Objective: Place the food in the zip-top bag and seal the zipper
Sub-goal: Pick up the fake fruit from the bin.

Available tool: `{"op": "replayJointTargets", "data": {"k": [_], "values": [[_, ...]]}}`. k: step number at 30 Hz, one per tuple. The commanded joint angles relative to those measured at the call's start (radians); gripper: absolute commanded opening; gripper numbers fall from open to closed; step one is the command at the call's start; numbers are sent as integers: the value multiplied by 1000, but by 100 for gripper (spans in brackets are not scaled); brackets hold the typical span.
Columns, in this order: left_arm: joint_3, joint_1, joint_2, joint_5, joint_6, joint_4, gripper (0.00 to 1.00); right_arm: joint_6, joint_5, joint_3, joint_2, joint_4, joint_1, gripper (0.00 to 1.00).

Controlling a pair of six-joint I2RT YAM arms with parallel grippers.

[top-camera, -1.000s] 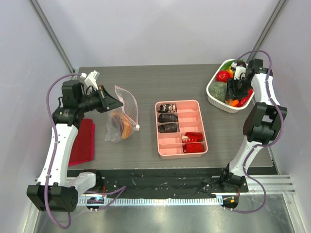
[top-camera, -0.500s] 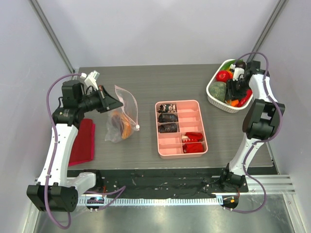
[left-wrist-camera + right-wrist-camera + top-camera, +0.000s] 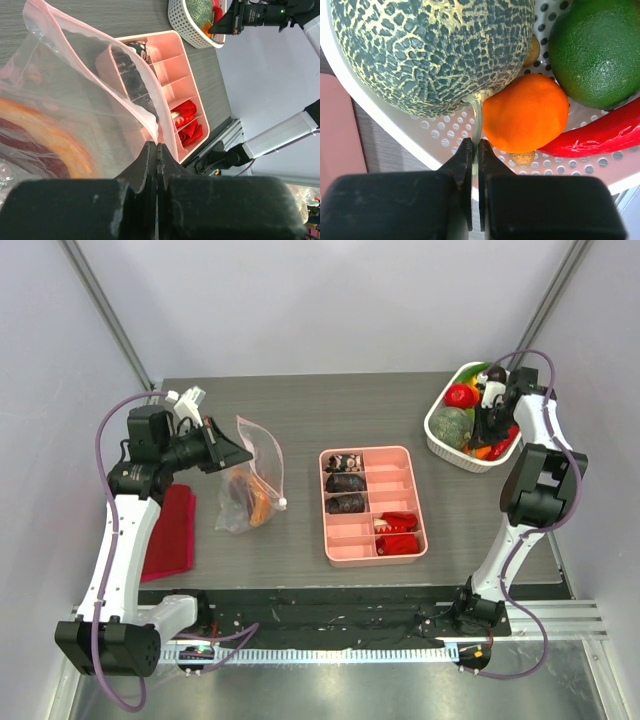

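Top: left gripper [image 3: 228, 451] holds the crinkly clear zip-top bag [image 3: 256, 476] near the left edge of the bench [image 3: 330, 410]. Right gripper [image 3: 487, 426] is in the white perforated basket [image 3: 437, 433], far right corner.
Left wrist: jaws pinch the bag's rim.
Right wrist: jaws pinch the stem of the netted green melon [image 3: 430, 50]. This looks like the loading step; the next move is to lift it and carry it to the bag.

R gripper [image 3: 475, 145] has swung from lying across the basket [image 3: 415, 135] 1 s ago to more upright, nearer its right side. Melon [image 3: 452, 426] now shows more. Elbow edged left. Fingertips now pinch the melon stem [image 3: 477, 112].
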Motion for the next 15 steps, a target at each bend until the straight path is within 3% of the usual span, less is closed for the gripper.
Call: {"op": "replayJointTargets", "data": {"k": [1, 9, 15], "values": [[51, 0, -2, 0, 24, 1, 0, 4, -41, 7, -47, 26, -6, 1], [47, 0, -2, 4, 22, 1, 0, 4, -222, 16, -146, 20, -10, 1], [49, 0, -5, 3, 26, 1, 0, 22, -250, 69, -156, -10, -10, 1]]}}
